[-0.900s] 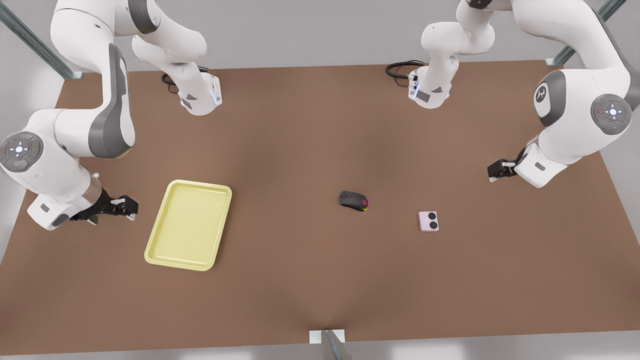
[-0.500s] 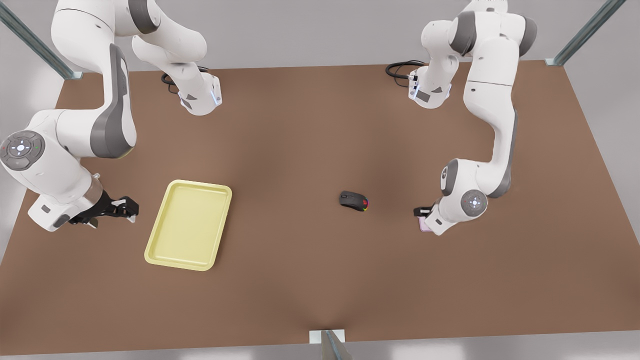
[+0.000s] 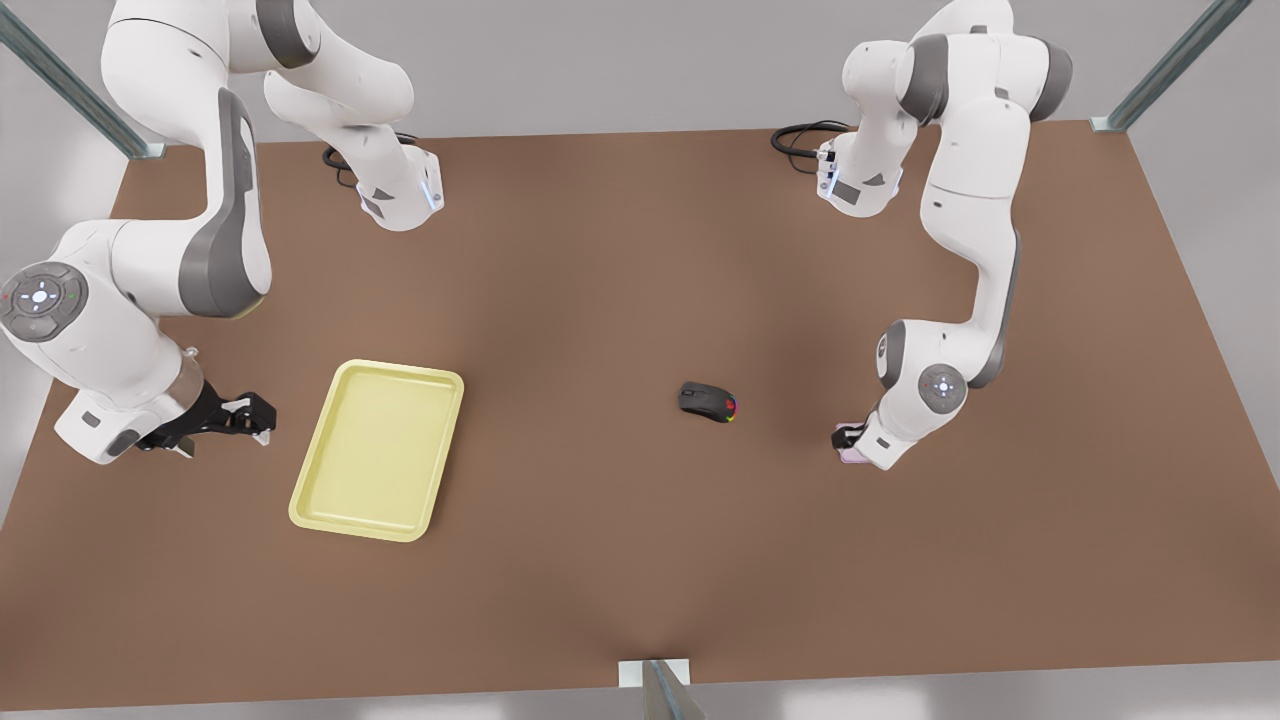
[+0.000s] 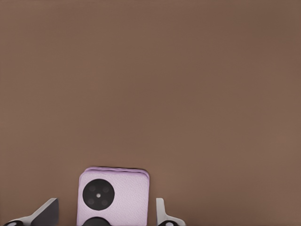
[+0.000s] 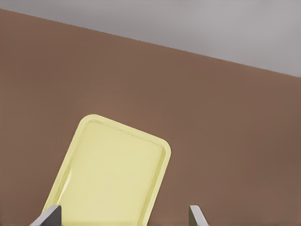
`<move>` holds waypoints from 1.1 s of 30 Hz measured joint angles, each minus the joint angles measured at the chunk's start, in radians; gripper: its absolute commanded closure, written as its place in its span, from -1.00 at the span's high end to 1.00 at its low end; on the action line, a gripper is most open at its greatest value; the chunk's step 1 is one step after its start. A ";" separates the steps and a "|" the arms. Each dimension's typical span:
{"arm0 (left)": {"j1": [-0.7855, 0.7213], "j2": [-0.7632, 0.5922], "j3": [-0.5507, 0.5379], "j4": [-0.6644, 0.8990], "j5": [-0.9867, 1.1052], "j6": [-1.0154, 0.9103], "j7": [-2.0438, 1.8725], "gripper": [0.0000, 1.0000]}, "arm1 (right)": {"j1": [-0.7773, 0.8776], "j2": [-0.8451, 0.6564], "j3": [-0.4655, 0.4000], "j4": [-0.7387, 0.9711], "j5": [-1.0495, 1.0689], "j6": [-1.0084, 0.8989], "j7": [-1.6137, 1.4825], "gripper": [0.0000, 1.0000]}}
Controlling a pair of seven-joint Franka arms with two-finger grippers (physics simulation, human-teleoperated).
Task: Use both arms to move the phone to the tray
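The pale pink phone (image 4: 124,195) lies flat on the brown table, with one black circle and part of a second in sight in the left wrist view. My left gripper (image 4: 106,216) is open, one finger on each side of the phone and a gap at both. In the front view this gripper (image 3: 848,438) is low at the front view's right and covers most of the phone (image 3: 850,457). The pale yellow tray (image 3: 375,450) lies at the front view's left. My right gripper (image 3: 255,415) waits open just beside the tray's left edge, facing the tray (image 5: 113,174).
A black computer mouse (image 3: 708,402) with coloured lights lies between the tray and the phone. Both arm bases (image 3: 400,195) (image 3: 858,185) stand at the table's far edge with black cables. Bare brown table (image 3: 620,540) stretches along the near side.
The left arm swung in from the table's right edge, came down over the phone and lowered a little more. The right arm has stayed still.
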 measured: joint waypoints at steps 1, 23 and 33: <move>-0.001 0.002 0.000 -0.006 0.001 0.005 0.005 1.00 | -0.001 0.000 0.000 0.000 0.000 0.000 -0.001 1.00; -0.002 0.019 0.000 -0.041 0.010 0.032 0.075 0.58 | -0.006 0.001 -0.004 0.004 0.001 0.000 -0.015 1.00; -0.126 0.004 -0.017 0.165 0.003 -0.117 0.047 0.56 | -0.005 -0.001 -0.008 0.007 0.001 0.001 -0.018 1.00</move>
